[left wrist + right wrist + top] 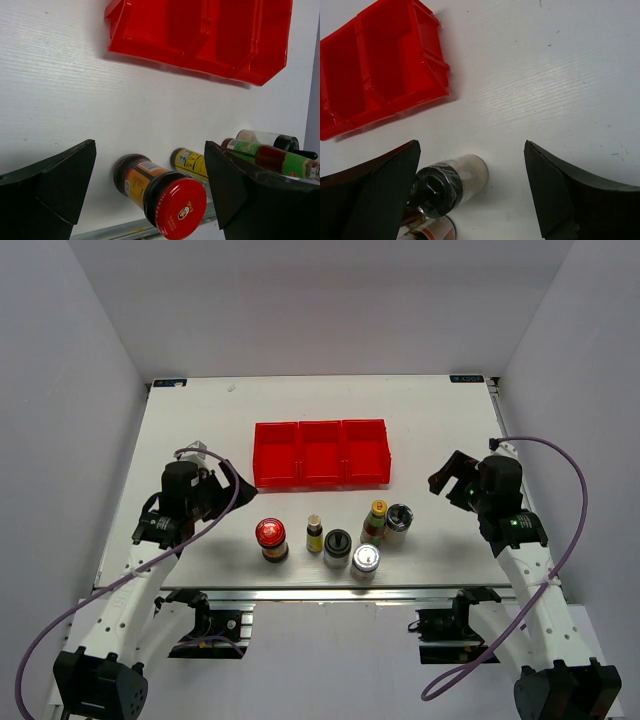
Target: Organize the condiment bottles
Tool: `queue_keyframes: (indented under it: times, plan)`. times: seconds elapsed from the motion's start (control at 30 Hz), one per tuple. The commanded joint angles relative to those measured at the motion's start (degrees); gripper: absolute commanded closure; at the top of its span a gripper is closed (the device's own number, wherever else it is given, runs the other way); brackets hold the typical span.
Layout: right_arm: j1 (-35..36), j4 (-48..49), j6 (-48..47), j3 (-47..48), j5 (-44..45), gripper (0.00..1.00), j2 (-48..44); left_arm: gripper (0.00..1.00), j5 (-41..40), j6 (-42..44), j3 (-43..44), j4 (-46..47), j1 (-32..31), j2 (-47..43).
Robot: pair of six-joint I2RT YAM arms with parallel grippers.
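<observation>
Six condiment bottles stand in a cluster near the table's front edge: a red-lidded dark jar (270, 537), a thin yellow-labelled bottle (314, 533), a black-lidded jar (337, 547), a silver-lidded jar (365, 562), a yellow-capped green-labelled bottle (376, 521) and a dark-metallic-lidded jar (399, 523). My left gripper (224, 487) is open and empty, left of and behind the red-lidded jar (160, 192), which shows between its fingers. My right gripper (446, 476) is open and empty, right of and behind the dark-metallic-lidded jar (451, 183).
Three joined red plastic bins (320, 452) stand empty behind the bottles at mid table; they also show in the left wrist view (200, 35) and the right wrist view (380, 65). The table's front edge runs just below the bottles.
</observation>
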Motion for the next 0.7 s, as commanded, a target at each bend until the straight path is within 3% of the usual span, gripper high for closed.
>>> queue_keyframes:
  times: [0.0, 0.07, 0.1, 0.17, 0.2, 0.23, 0.3, 0.67]
  plan:
    - [-0.26, 0.16, -1.14, 2.41, -0.77, 0.11, -0.1, 0.02, 1.36, 2.87, 3.65, -2.74, -0.55, -0.08]
    - [-0.26, 0.25, -1.48, 2.41, -0.68, 0.11, 0.07, 0.02, 1.27, 3.49, 4.35, -2.66, -2.47, 0.54]
    - [-0.26, 0.33, -1.57, 2.23, -0.59, 0.11, 0.16, 0.02, 0.57, 3.93, 4.53, -2.4, -6.49, 0.81]
    - [-0.26, 0.25, -1.92, 2.23, -0.24, 0.11, 0.6, 0.02, -7.04, 3.76, 5.75, -3.53, -12.82, 1.95]
    - [-0.26, -0.27, -2.27, 2.23, -0.15, 0.1, 0.86, 0.02, -11.34, 2.89, 7.68, -4.67, -19.82, 2.47]
    - [-0.18, -0.63, -2.28, 2.58, -0.06, 0.11, 1.39, 0.02, -19.3, 2.27, 8.65, -7.72, -22.93, 3.61]
    - [-0.26, -1.24, -2.45, 2.93, 0.03, 0.1, 1.92, 0.02, -23.5, 0.78, 10.15, -10.64, -28.38, 4.41]
    - [-0.26, -1.34, -3.16, 2.5, -2.0, 0.11, 3.94, 0.02, -30.29, -4.5, 9.02, -17.33, -37.28, 4.94]
